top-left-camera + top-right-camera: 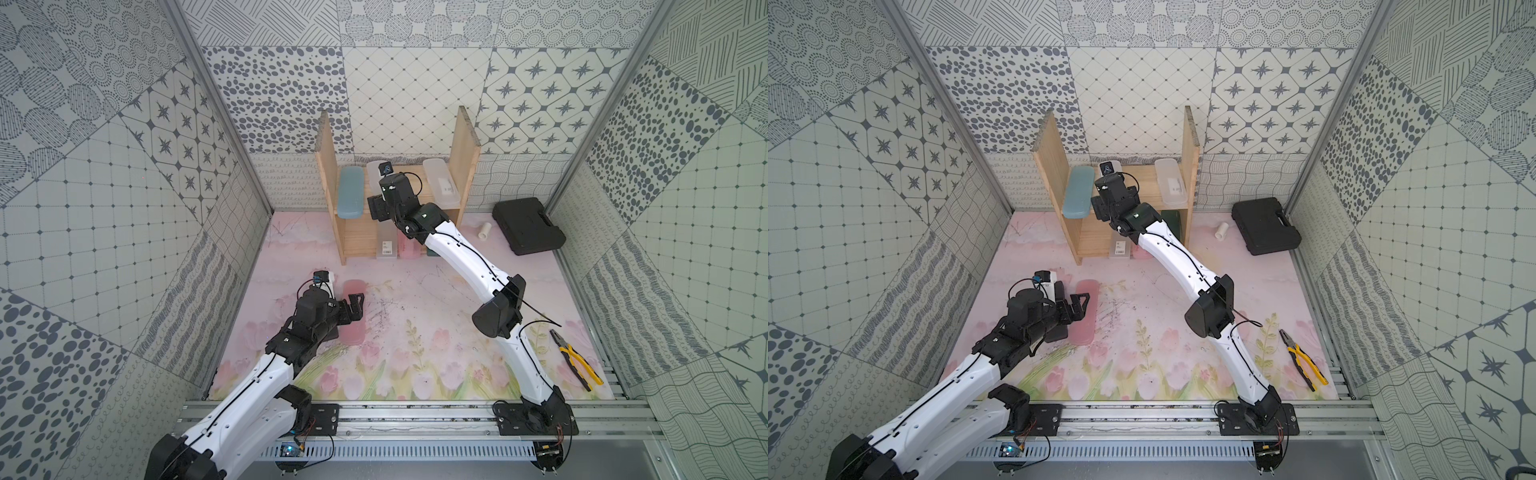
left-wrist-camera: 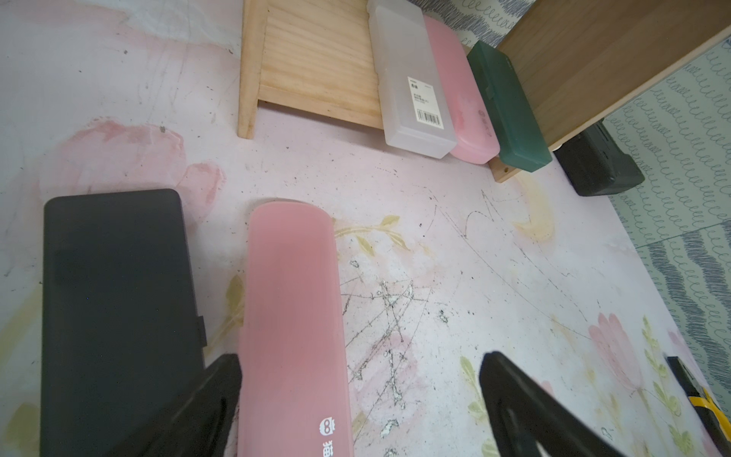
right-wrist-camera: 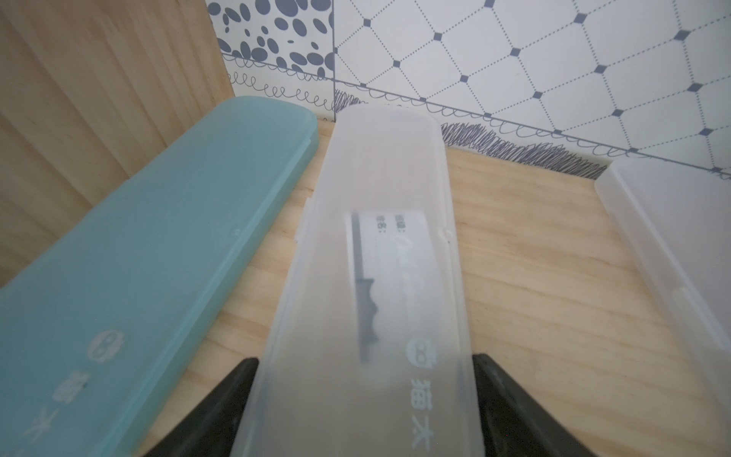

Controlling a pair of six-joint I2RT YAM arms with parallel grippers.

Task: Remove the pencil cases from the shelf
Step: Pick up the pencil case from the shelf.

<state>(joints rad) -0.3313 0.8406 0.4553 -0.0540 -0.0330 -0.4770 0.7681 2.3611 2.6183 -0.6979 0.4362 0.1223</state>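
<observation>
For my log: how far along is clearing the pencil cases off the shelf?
Done: black case and pink case lie on the mat by the open left gripper. In hand: right gripper brackets the middle frosted case, upper board. Remaining: blue case and end frosted case beside it; labelled clear case, second pink case, green case below.

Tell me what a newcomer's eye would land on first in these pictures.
The pine shelf at the back draws the eye first. There the right end effector straddles a frosted clear pencil case on the upper board, beside a blue pencil case. Nearer the front, the open left end effector hangs over a pink pencil case lying on the floral mat next to a black pencil case.
</observation>
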